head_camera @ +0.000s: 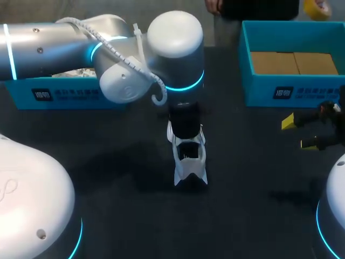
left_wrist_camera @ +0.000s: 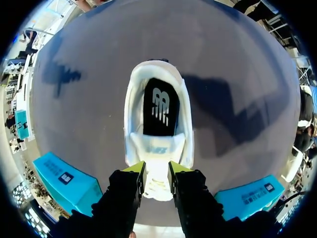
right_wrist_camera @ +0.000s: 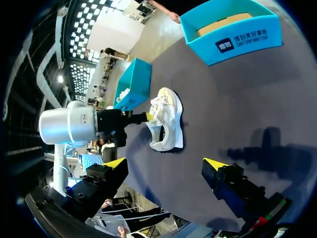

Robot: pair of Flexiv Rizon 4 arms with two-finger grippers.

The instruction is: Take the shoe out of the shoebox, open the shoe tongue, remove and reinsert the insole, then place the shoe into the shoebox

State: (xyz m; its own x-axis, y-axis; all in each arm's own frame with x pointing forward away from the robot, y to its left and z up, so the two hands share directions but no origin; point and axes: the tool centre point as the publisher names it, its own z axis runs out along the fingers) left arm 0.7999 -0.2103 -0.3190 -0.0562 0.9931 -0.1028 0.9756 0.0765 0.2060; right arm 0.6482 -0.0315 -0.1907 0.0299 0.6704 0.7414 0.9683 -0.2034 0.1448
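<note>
The head view is dim: the dark counter (head_camera: 124,216) swallows the light, and the white shoe (head_camera: 190,159) stands out brightest, a faint shadow spreading toward its 9 o'clock. Cyan rings glow on the left arm (head_camera: 54,48), whose silver shell carries soft highlights. In the left wrist view the counter is evenly lit, with a broad dark shadow at the shoe's 3 o'clock. In the right wrist view a dark shadow lies ahead of the right claw (right_wrist_camera: 166,163).

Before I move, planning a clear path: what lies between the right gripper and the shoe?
Only bare table from right gripper to shoe, shown in the right wrist view.
</note>
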